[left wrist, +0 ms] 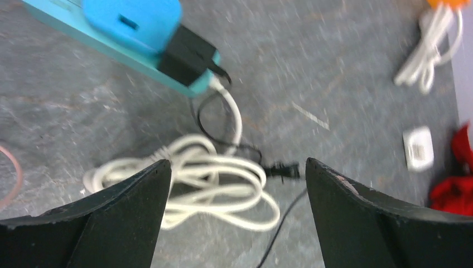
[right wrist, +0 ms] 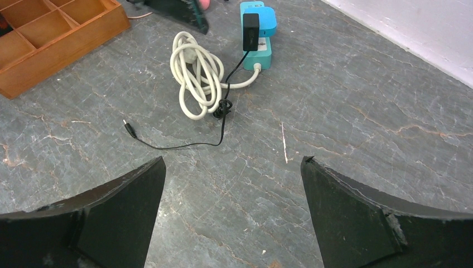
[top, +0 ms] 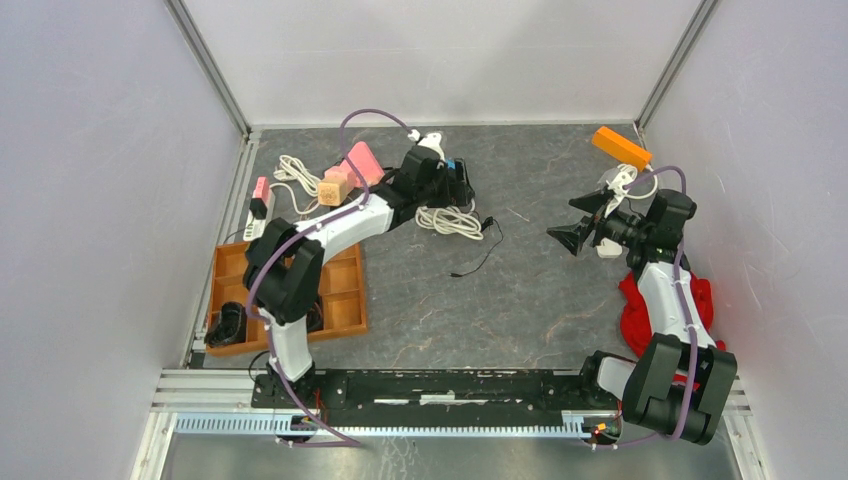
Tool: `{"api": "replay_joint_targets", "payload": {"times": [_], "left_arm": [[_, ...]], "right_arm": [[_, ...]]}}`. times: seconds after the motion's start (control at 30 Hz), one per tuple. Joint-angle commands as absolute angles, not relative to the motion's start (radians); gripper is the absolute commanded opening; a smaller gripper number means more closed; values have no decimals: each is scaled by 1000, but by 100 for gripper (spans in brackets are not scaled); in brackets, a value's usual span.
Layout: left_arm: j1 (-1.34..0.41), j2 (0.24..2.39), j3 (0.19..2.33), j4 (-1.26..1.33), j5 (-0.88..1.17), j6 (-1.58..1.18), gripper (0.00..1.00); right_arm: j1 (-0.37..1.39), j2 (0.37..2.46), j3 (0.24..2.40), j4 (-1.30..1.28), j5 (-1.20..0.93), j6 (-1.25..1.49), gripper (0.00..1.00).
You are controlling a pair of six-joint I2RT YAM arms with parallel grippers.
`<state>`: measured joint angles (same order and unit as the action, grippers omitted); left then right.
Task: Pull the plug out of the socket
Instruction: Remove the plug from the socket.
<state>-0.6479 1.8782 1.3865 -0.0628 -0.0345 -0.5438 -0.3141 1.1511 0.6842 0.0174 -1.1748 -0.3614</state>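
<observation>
Left gripper (left wrist: 234,163), jaws spread and hovering just short of the black plug (left wrist: 187,56) seated in the teal socket (right wrist: 260,58), should centre on its sides, grip firmly and pull straight out.

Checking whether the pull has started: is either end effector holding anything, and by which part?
Nothing is held. The left end effector and the right end effector are both open and empty; the plug sits in the strip, ungripped.
</observation>
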Motion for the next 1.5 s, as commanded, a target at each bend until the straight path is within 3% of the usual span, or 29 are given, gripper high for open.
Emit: {"api": "replay_joint_targets", "payload": {"times": [0.0, 0.23, 0.57, 1.23, 1.47], "left_arm": [[-641, 1975, 1611, -197, -308, -736, 94], [-639, 2138, 1915, -460, -491, -820, 82], [-623, 2240, 2069, -524, -483, -874, 80], [-605, 2368, 2107, -470, -339, -948, 79], [-597, 2300, 2049, -397, -351, -794, 84]], "right_arm": [[-311, 1132, 724, 15, -1199, -377, 98], [-307, 1133, 724, 11, -1199, -387, 98], [-303, 1143, 728, 2, -1192, -416, 98], [-287, 1158, 750, -92, -1164, -497, 98], [-286, 1159, 750, -94, -1166, -503, 98]]}}
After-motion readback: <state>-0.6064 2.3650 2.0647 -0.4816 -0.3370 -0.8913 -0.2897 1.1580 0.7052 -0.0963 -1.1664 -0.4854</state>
